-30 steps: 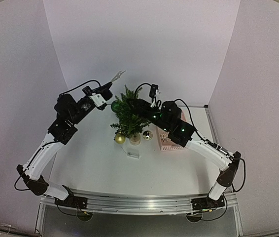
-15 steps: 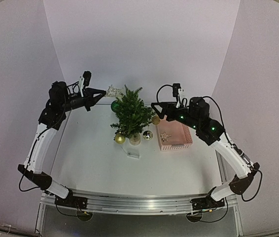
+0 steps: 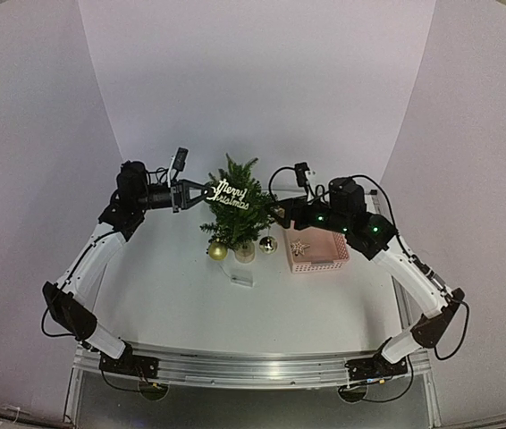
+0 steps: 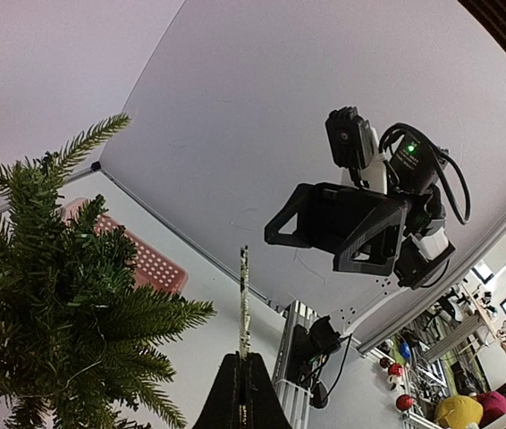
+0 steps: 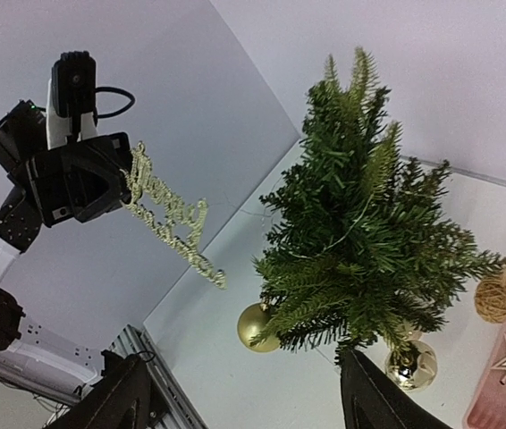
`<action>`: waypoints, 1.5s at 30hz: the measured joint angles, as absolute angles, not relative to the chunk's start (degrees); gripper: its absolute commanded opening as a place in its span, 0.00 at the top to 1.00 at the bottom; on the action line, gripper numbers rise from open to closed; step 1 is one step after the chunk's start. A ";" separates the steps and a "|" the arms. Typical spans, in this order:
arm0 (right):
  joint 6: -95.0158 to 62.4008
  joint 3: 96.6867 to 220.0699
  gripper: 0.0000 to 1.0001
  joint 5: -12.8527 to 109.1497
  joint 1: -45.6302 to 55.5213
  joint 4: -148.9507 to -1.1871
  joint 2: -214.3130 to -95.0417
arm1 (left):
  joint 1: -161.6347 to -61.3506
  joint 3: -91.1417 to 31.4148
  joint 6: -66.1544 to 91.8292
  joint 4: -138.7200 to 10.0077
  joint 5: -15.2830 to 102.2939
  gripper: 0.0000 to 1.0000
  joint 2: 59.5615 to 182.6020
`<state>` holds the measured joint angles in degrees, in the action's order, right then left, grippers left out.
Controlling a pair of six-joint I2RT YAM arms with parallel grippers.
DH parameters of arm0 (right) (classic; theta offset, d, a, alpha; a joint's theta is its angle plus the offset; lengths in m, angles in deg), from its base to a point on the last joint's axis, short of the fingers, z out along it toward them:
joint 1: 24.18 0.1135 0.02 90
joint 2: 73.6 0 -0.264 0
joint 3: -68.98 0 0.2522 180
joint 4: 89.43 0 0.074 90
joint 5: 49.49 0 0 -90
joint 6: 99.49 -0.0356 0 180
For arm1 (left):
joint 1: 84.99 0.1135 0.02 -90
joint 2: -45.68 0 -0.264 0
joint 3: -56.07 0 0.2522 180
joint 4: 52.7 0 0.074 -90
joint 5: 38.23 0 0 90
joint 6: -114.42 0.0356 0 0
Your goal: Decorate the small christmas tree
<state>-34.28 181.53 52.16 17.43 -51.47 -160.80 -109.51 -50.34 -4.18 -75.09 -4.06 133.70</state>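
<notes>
The small christmas tree stands upright near the middle of the desk's far edge, with the pink basket just beside it on the right and a gold bauble at its foot.

My left gripper is pinched shut on one end of the glittery "Merry Christmas" sign, held out level toward the upper branches. From the right wrist view the sign hangs beside the crown, apart from it – I see no contact yet. My right gripper sits at the tree's other side with its fingers spread wide and nothing between them.

I take the step in hand to be seating the sign in the branches. To do it well I'd ease the free end in among the upper needles at a slight downward tilt, so several twigs carry it before I let go. The tree looks light, so I'd push gently – the right arm is well placed to steady it.
</notes>
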 measured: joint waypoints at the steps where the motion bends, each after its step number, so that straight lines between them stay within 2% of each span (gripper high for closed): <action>1: -34.41 181.98 0.31 53.24 17.30 -51.56 -161.76 | -109.77 -49.47 -4.49 -73.66 -4.00 1.00 133.70; 7: -35.03 184.81 0.35 60.76 15.93 -51.93 -168.73 | -111.93 -43.21 -8.20 -61.05 -3.53 1.00 133.70; 15: -36.23 185.31 0.40 64.68 13.58 -53.65 -169.97 | -113.36 -36.32 -11.37 -50.76 -1.92 1.00 133.73; 23: -39.27 184.94 0.57 68.21 11.94 -58.71 -170.22 | -114.03 -34.30 -12.23 -45.80 -0.46 1.00 133.83; 26: -40.49 185.08 0.67 69.37 11.54 -60.03 -171.07 | -114.12 -33.20 -13.06 -44.38 0.17 1.00 133.86; 33: -42.53 185.13 0.70 71.36 11.43 -61.03 -174.39 | -114.31 -31.51 -13.55 -42.33 1.73 1.00 134.35; 40: -43.27 185.13 0.94 72.57 11.41 -61.71 -174.50 | -114.31 -30.52 -13.62 -40.91 2.64 1.00 134.71; 45: -43.37 185.07 1.00 73.61 11.23 -62.30 -174.50 | -114.31 -29.64 -13.64 -40.35 3.24 1.00 134.75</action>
